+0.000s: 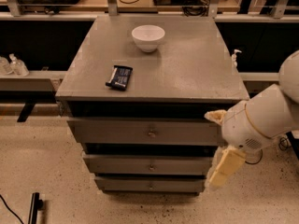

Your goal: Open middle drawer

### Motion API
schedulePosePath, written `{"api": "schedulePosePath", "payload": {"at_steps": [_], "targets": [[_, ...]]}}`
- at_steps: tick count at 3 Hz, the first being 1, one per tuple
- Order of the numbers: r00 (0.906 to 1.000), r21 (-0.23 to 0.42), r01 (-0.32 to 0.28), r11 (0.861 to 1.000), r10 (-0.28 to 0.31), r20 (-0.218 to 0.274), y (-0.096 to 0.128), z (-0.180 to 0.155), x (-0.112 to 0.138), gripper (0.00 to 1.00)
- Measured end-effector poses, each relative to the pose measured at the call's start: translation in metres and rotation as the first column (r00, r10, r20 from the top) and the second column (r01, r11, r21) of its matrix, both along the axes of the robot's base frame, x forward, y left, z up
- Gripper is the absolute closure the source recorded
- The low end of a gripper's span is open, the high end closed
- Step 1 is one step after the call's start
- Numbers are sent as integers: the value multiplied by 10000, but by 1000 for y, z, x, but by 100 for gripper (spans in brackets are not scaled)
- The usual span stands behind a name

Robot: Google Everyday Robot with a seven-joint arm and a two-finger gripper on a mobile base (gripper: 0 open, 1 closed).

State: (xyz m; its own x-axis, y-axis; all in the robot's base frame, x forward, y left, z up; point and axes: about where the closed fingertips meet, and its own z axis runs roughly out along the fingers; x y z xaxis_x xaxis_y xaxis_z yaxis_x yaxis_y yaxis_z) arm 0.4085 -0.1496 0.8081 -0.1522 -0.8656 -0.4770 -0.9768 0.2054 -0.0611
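Note:
The grey cabinet (154, 69) has three drawer fronts stacked at its front. The middle drawer (117, 164) is the second one, with a small round metal knob (152, 167) at its centre; it sits shut, in line with the others. My gripper (225, 168) hangs from the white arm (261, 120) at the cabinet's right front corner. It is level with the middle drawer's right end, to the right of the knob and apart from it. It holds nothing that I can see.
A white bowl (148, 37) and a dark flat packet (119, 77) lie on the cabinet top. The top drawer (112, 131) and bottom drawer (126, 184) are shut. A black bar (33, 207) lies on the speckled floor at the lower left. Shelving runs behind.

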Motion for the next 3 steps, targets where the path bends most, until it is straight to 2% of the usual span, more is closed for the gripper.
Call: {"api": "schedulePosePath", "payload": {"at_steps": [1, 2, 3], "targets": [[9987, 965, -443, 9944, 465, -214, 28, -50, -21, 0], [9992, 2102, -362, 9770, 390, -90, 44, -118, -49, 0], [9962, 1968, -424, 9795, 263, 836, 34, -129, -41, 0]]}}
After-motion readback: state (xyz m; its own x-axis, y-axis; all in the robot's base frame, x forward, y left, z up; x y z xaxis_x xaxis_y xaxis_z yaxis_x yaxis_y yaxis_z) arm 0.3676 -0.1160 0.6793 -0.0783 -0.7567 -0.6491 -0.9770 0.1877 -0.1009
